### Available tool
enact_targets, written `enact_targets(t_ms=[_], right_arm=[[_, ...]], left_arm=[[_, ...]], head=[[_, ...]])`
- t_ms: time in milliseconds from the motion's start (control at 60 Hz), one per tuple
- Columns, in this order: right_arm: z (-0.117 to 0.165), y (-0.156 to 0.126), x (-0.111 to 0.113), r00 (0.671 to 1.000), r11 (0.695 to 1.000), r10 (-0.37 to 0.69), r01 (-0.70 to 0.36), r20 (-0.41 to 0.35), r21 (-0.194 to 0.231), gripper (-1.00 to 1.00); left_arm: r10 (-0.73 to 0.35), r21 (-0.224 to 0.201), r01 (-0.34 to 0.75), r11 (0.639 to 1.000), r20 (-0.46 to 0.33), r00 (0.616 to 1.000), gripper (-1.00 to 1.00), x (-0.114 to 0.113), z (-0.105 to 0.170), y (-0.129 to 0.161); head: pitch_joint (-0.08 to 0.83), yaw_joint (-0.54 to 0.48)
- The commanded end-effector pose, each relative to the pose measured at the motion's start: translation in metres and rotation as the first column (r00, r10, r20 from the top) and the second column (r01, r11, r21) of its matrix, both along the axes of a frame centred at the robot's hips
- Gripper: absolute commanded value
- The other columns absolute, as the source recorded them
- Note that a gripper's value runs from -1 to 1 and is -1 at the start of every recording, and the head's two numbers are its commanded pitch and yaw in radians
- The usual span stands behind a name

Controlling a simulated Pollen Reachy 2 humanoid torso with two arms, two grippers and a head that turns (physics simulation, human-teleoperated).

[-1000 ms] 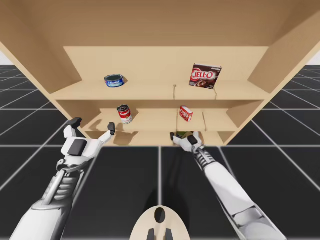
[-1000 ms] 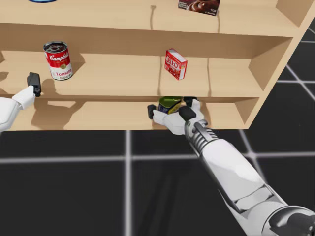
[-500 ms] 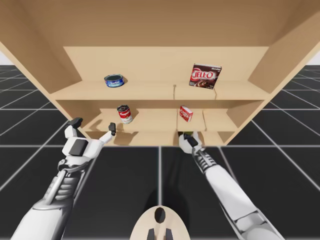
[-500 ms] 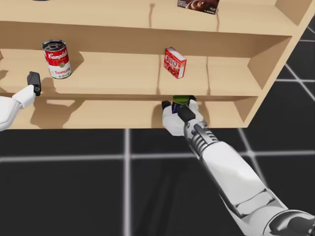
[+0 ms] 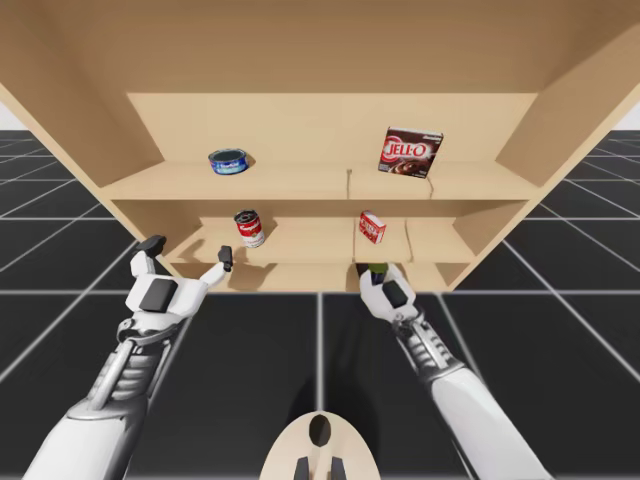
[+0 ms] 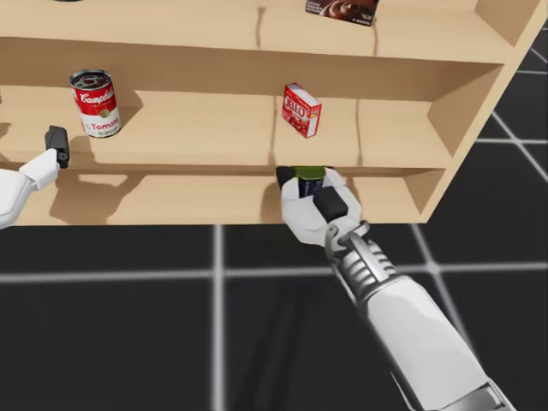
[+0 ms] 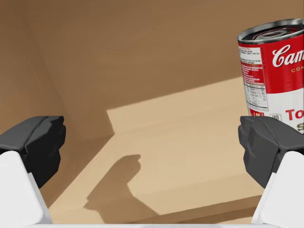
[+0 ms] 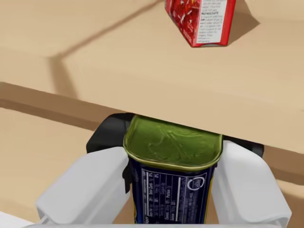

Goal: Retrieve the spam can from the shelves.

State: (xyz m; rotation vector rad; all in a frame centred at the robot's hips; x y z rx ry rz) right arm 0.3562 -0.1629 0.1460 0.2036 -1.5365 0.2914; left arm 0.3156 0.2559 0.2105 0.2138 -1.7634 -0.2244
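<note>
1. Right gripper [image 6: 310,178]: fingers clamped on the dark blue can [image 8: 173,190], at the centre of the head view, by the front edge of the lowest shelf [image 6: 171,201].
2. Left gripper [image 7: 152,142]: fingers wide apart, near the red soup can [image 7: 278,66] at the head view's upper left.

Oblong can [image 6: 310,178] sits under shelf [image 6: 197,128] bearing small box [image 6: 300,110].

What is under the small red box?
The shelf board beneath the small red box; below that, my right end effector shut on the blue can with a green top. Its fingers cover the can's sides.
</note>
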Motion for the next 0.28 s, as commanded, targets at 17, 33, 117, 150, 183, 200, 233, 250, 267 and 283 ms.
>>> enact_targets(t_ms=[17, 33, 117, 150, 183, 200, 233, 250, 267, 283], right_arm=[[0.035, 0.016, -0.012, 0.992, 0.998, 0.027, -0.033, 0.122, 0.052, 1.0], [0.036, 0.016, -0.014, 0.992, 0.998, 0.028, -0.034, 0.124, 0.051, 1.0], [0.04, 0.015, -0.027, 0.99, 0.998, 0.031, -0.039, 0.14, 0.053, 1.0], [0.041, 0.015, -0.033, 0.989, 0.998, 0.035, -0.043, 0.143, 0.051, 1.0], [0.042, 0.015, -0.041, 0.989, 0.998, 0.039, -0.047, 0.146, 0.051, 1.0], [0.042, 0.015, -0.043, 0.988, 0.998, 0.04, -0.048, 0.148, 0.05, 1.0], [0.042, 0.015, -0.049, 0.987, 0.998, 0.046, -0.053, 0.152, 0.044, 1.0], [0.042, 0.015, -0.051, 0.987, 0.998, 0.048, -0.055, 0.153, 0.043, 1.0], [0.042, 0.016, -0.055, 0.987, 0.997, 0.052, -0.06, 0.153, 0.045, 1.0], [0.042, 0.015, -0.06, 0.986, 0.997, 0.055, -0.062, 0.155, 0.043, 1.0]], left_arm=[[0.001, 0.001, -0.001, 1.0, -0.001, 1.0, -1.0, 0.0, 0.0, 0.0], [0.001, 0.001, -0.001, 1.0, -0.001, 1.0, -1.0, 0.0, 0.0, 0.0], [0.0, 0.001, 0.0, 1.0, -0.001, 1.0, -1.0, 0.0, 0.0, -0.001], [0.0, 0.002, 0.0, 1.0, -0.001, 1.0, -1.0, 0.0, 0.0, -0.001], [-0.001, 0.002, 0.001, 1.0, -0.001, 1.0, -1.0, 0.0, 0.0, -0.001], [-0.001, 0.002, 0.001, 1.0, -0.001, 1.0, -1.0, 0.0, 0.0, -0.001], [-0.002, 0.002, 0.002, 1.0, -0.001, 1.0, -1.0, 0.0, 0.0, -0.001], [-0.002, 0.002, 0.002, 1.0, -0.001, 1.0, -1.0, 0.0, 0.0, -0.001], [-0.002, 0.002, 0.002, 1.0, 0.0, 1.0, -1.0, 0.0, 0.0, -0.001], [-0.002, 0.002, 0.002, 1.0, -0.001, 1.0, -1.0, 0.0, -0.001, -0.001]], head=[[0.646, -0.14], [0.646, -0.14], [0.646, -0.14], [0.646, -0.14], [0.645, -0.14], [0.644, -0.14], [0.644, -0.14], [0.644, -0.14], [0.643, -0.14], [0.644, -0.14]])
